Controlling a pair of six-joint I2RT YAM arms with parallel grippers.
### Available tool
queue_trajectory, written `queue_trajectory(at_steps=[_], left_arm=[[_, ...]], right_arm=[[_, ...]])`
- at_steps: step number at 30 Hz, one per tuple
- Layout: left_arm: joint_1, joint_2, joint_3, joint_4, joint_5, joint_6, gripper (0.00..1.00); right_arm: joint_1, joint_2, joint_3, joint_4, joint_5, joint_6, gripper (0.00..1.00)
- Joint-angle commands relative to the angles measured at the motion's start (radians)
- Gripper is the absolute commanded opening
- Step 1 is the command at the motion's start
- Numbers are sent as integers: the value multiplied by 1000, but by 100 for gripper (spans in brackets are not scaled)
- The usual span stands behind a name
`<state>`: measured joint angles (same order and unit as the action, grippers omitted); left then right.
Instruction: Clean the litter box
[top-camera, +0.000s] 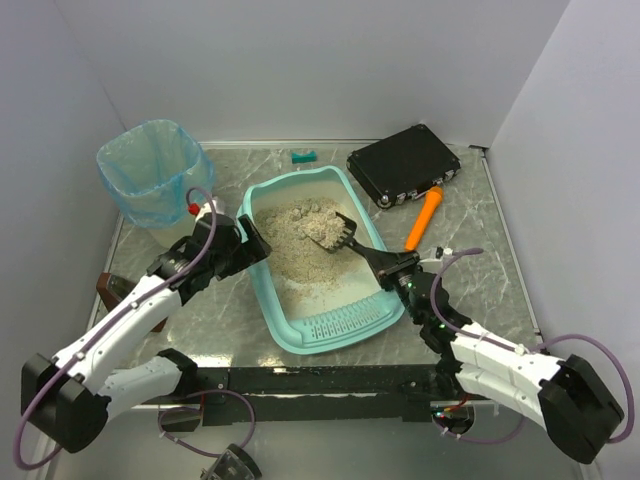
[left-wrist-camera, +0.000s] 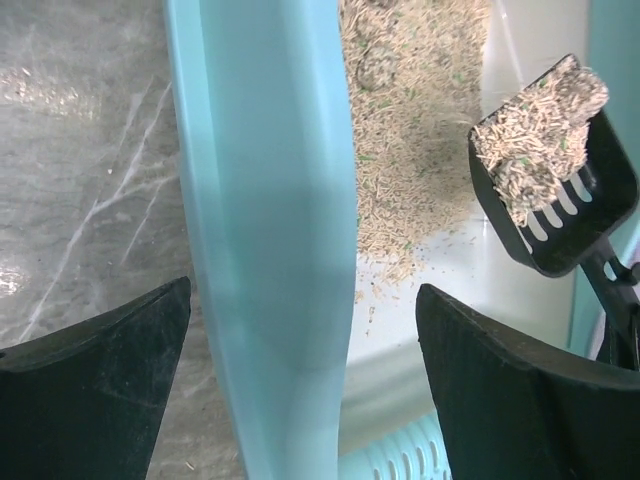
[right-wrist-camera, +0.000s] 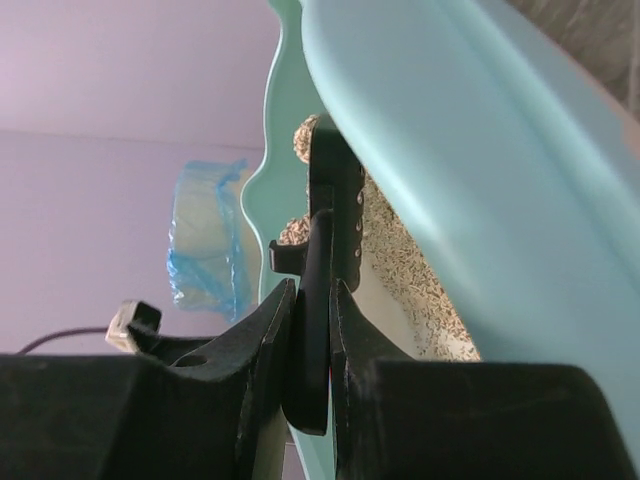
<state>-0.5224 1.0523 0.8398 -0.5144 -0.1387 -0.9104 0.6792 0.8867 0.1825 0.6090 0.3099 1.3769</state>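
One smooth teal litter box (top-camera: 340, 328) of grainy beige litter (top-camera: 295, 250) sits mid-frame on the marbled worktop (top-camera: 480, 250). The right claw (top-camera: 385, 262) clenches one black slotted scoop (top-camera: 338, 232); the left claw (top-camera: 250, 240) gapes, released, astride the box's rim.

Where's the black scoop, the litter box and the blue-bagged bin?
black scoop (left-wrist-camera: 600, 195), left wrist view, its bowl.
litter box (top-camera: 345, 322), top view, its ribbed lip.
blue-bagged bin (top-camera: 150, 205), top view, its front wall.

The left gripper (left-wrist-camera: 302, 295) stands wide, straddling the teal wall of the litter box (left-wrist-camera: 265, 150) without touching it. At two o'clock, a black scoop (left-wrist-camera: 590, 215) holds litter (left-wrist-camera: 535, 130). Marble tabletop (left-wrist-camera: 90, 180) lies at nine o'clock.
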Motion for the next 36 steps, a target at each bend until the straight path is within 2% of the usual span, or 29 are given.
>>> queue_trajectory(at_steps=[1, 2, 6, 8, 9, 11, 14, 16, 18, 22, 26, 30, 33, 35, 36], left_arm=[[-1, -83, 30, -32, -33, 30, 97], [-2, -92, 30, -36, -41, 31, 97], [-2, -133, 12, -23, -76, 33, 97], [-2, -147, 5, -10, -78, 34, 97], [-1, -149, 5, -4, -75, 34, 97], [-2, -146, 13, -3, -68, 42, 97], [-2, -149, 9, -13, -67, 47, 97], [-2, -161, -2, -6, -78, 41, 97], [-1, -170, -16, 4, -76, 36, 97], [-2, -167, -25, 17, -62, 33, 97], [-1, -158, -10, -15, -78, 31, 97], [-1, -172, -37, 20, -73, 22, 97], [-1, -163, -28, 16, -67, 25, 97], [-1, -164, -27, 2, -73, 22, 97], [-1, -167, -31, 5, -78, 19, 97]], right_arm=[[-18, -68, 44, 0, -51, 25, 0], [-30, -52, 28, 83, -61, 37, 0], [-157, -51, -99, 323, -302, 141, 0], [-188, -92, -107, 290, -350, 136, 0], [-188, -109, -94, 200, -359, 110, 0], [-188, -133, -60, 143, -365, 73, 0], [-190, -102, -64, 211, -360, 109, 0], [-207, -63, -75, 332, -429, 146, 0], [-233, -58, -109, 371, -462, 189, 0], [-230, -48, -31, 207, -462, 123, 0], [-253, -23, -64, 345, -477, 171, 0], [-208, -45, 6, 174, -428, 88, 0], [-217, -23, -9, 318, -453, 90, 0], [-245, -87, -34, 246, -463, 93, 0], [-242, -115, -23, 157, -436, 68, 0]])
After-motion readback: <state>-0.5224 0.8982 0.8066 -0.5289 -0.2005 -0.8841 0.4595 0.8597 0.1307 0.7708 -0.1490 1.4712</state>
